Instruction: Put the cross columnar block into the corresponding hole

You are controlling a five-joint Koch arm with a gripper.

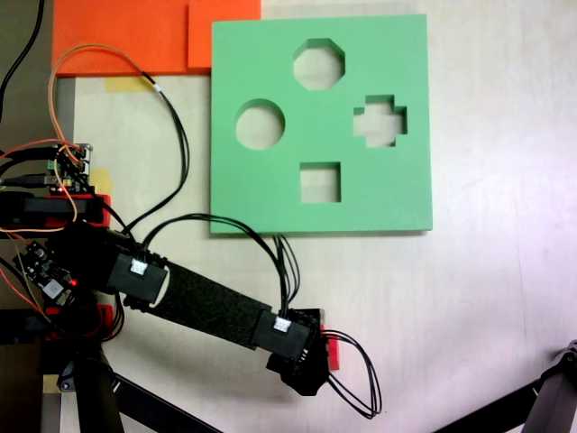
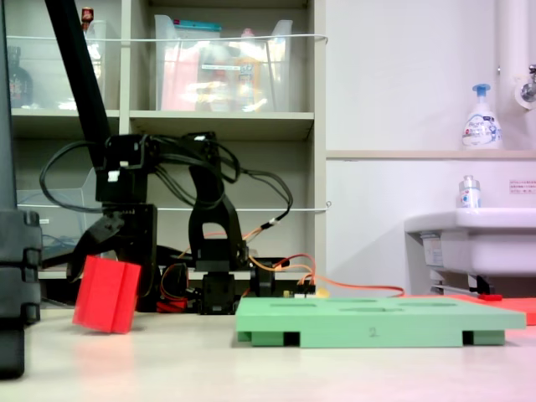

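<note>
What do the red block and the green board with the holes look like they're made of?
The red block looks like dense foam: matte, evenly coloured, no glare, soft edges. It sits tilted by the tool. The green board looks like the same kind of foam sheet: flat, matte, thick in the second exterior view, with cleanly cut holes such as the cross cutout. Painted wood cannot be excluded from looks alone.

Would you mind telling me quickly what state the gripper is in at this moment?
Gripper: shut on the cross columnar block, which is tilted and lifted off the table in the second exterior view.
</note>
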